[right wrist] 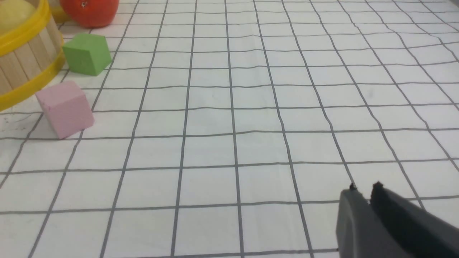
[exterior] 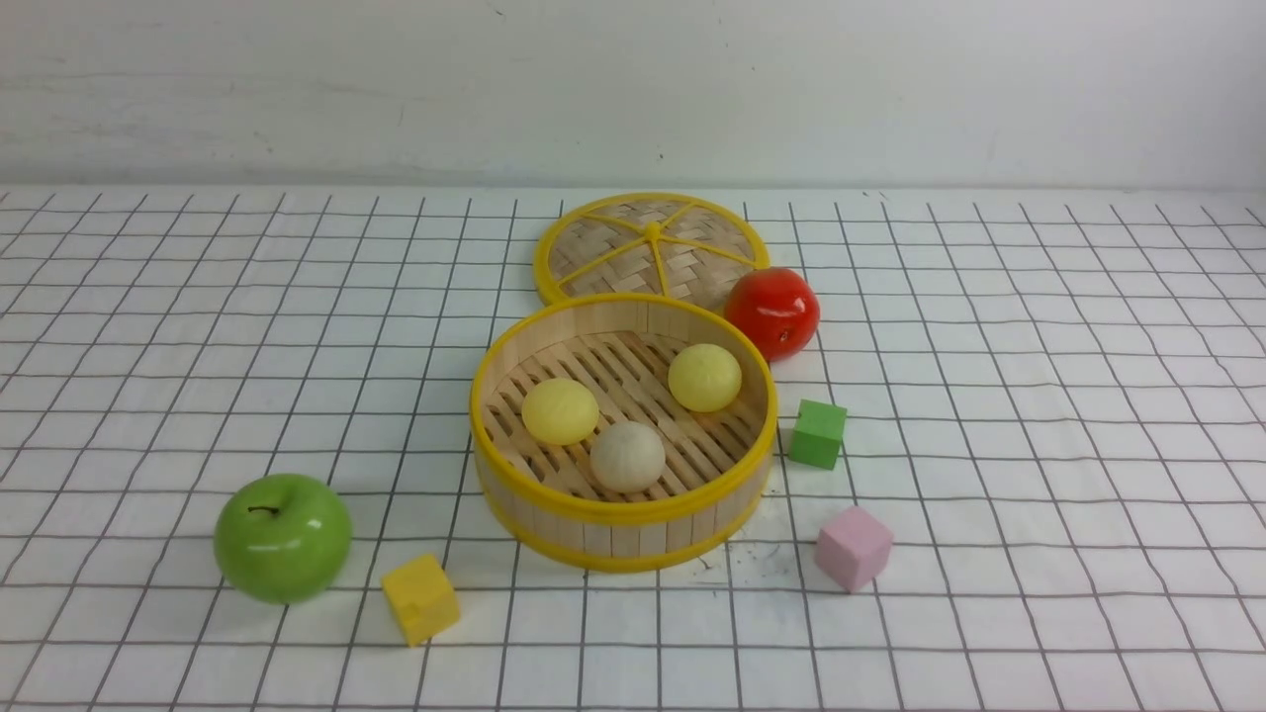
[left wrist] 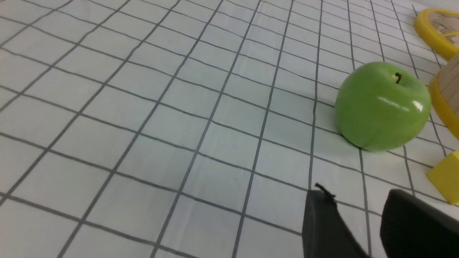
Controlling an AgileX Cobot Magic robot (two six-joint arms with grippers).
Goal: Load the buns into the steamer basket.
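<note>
White gridded cloth covers the desk (exterior: 1039, 396), and from left to right it carries a green apple (exterior: 283, 537), a yellow cube (exterior: 420, 598), the steamer basket (exterior: 622, 514) standing upright with its open mouth facing up, then a green cube (exterior: 817, 433) and a pink cube (exterior: 854, 548). All three buns sit dome-up on the basket's slatted floor: a yellow bun (exterior: 560, 411), a beige-white bun (exterior: 627, 456) and another yellow bun (exterior: 704, 377); behind lie the flat woven lid (exterior: 650, 247) and a red fruit (exterior: 772, 312). Left end effector (left wrist: 358, 200) has its fingers apart and empty; right end effector (right wrist: 363, 190) has its tips nearly together, gripping nothing.
</note>
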